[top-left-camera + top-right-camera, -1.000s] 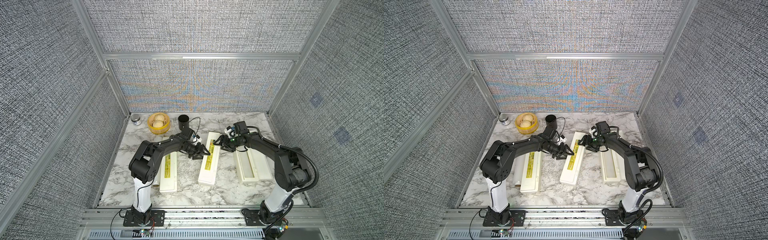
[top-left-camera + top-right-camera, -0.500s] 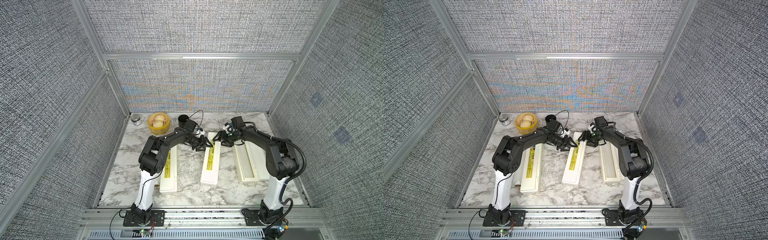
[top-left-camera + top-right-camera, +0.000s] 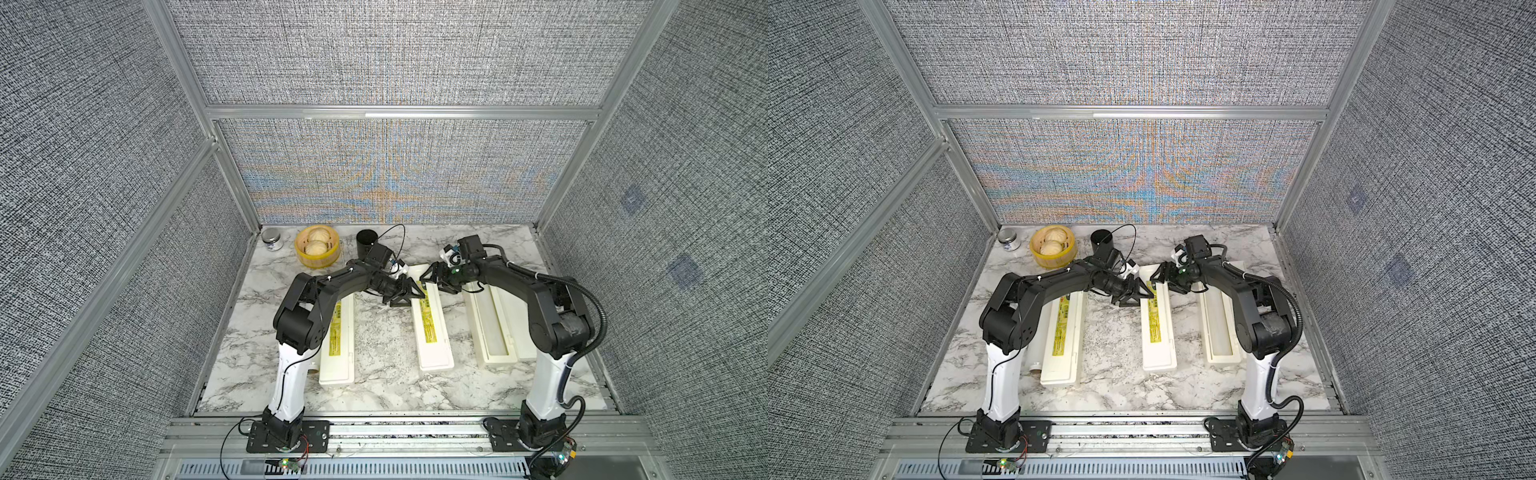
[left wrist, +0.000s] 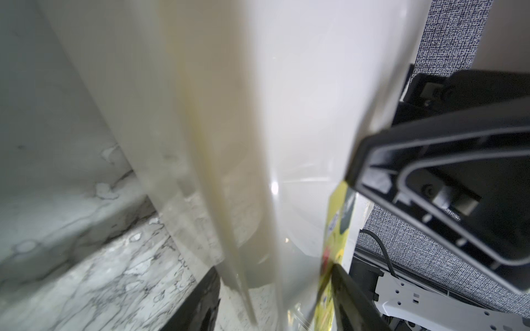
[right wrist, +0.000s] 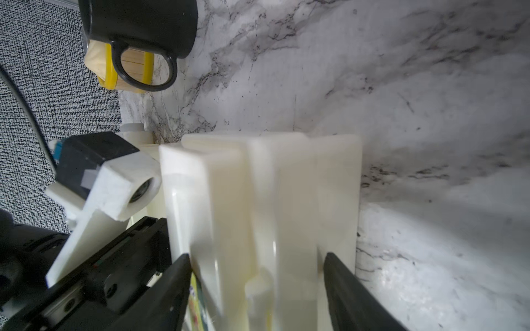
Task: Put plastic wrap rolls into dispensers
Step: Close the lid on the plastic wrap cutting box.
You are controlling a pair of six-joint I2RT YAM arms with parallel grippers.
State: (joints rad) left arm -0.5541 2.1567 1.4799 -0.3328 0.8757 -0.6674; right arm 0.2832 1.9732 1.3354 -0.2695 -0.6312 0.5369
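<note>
Change since a second ago: the middle dispenser (image 3: 432, 336) no longer slants toward the left arm's side. Its near end has swung toward the right arm's side, and both arms have reached further out to its far end. (Read this as squaring and steadying the box before its lid is dealt with; that is a judgement, not a sighting.)

The left tool (image 3: 411, 296) and the right tool (image 3: 432, 279) meet at that far end. In the right wrist view the right tool's fingers (image 5: 350, 292) stand wide astride the box end. In the left wrist view the left tool's fingers (image 4: 352, 303) straddle a narrower part beside the yellow label (image 4: 334, 238). You cannot tell whether either tool presses or merely brackets the box.

Task state: the left dispenser (image 3: 338, 345) is closed and the right dispenser (image 3: 496, 360) lies open on the worktop (image 3: 386, 345). One plastic wrap roll (image 3: 1034, 365) rests just beside the left dispenser, outside it.

Hidden: the left arm covers most of that roll. You can make out no other rolls, and closed lids keep you from seeing whether any are inside. The left wrist view is smeared, but in the right one the pale stub (image 5: 258, 289) between the right tool's fingers shows as part of the box.
</note>
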